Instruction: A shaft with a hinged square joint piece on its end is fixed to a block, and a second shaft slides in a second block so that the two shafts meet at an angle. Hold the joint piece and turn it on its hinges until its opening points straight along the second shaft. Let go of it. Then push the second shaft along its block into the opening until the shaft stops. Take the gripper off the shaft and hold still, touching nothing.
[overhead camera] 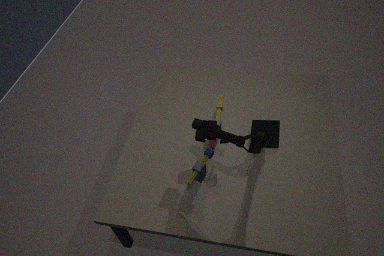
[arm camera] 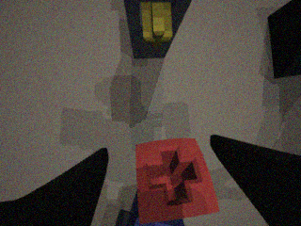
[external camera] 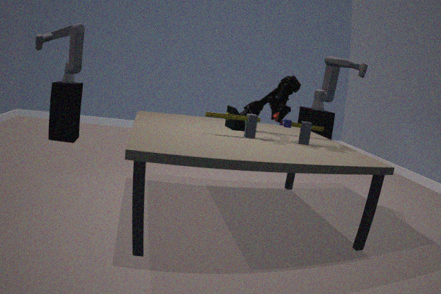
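A black robot arm (overhead camera: 231, 138) (external camera: 265, 100) lowers its wide-spread, empty hand (arm camera: 160, 146) about a red joint piece (overhead camera: 212, 143) (external camera: 275, 116) (arm camera: 176, 181) above a pale desk (overhead camera: 279, 200) (external camera: 249, 157), a dark finger standing off either side. The piece, its cross-shaped opening showing to the wrist camera, sits beside a blue hinge part (overhead camera: 209, 152) (external camera: 287, 123) (arm camera: 162, 221) on the end of the fixed yellow shaft (overhead camera: 194, 176) (external camera: 317, 127), borne by the right-hand gray block (overhead camera: 198, 166) (external camera: 304, 133) in the exterior view. At left, the sliding yellow shaft (overhead camera: 219, 107) (external camera: 220, 115) (arm camera: 157, 21) runs through the second block (overhead camera: 218, 123) (external camera: 250, 126) (arm camera: 146, 51), its end well apart from the opening.

The piece looks rigid, small and light, likely to swing freely on its hinges rather than bend; its flat sides may slip under a shallow grasp. The sound hold appears to be across two opposite side faces, behind the opening's rim and clear of the blue part, followed by a gentle turn. A lopsided close could knock it askew. The shaft, seemingly stiff, would best be pushed at its collar (overhead camera: 219, 108) (external camera: 227, 116), straight along its block.
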You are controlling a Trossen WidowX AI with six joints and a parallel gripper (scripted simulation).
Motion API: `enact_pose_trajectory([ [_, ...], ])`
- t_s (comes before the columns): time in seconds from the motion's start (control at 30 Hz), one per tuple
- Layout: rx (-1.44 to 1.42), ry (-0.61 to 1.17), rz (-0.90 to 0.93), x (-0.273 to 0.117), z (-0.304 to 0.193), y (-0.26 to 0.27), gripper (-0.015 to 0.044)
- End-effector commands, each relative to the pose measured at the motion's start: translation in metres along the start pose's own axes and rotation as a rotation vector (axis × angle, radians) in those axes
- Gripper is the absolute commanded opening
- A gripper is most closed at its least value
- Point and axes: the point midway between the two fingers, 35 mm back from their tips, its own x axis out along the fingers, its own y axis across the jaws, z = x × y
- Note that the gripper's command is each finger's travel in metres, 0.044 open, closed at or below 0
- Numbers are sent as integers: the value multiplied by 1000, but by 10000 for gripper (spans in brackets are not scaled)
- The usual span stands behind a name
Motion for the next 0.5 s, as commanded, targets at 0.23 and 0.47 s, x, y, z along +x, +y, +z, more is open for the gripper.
enact_pose_trajectory([
  [0.23, 5, 6, -4, 7, -1, -1, 282],
  [0.47, 5, 6, -4, 7, -1, -1, 182],
])
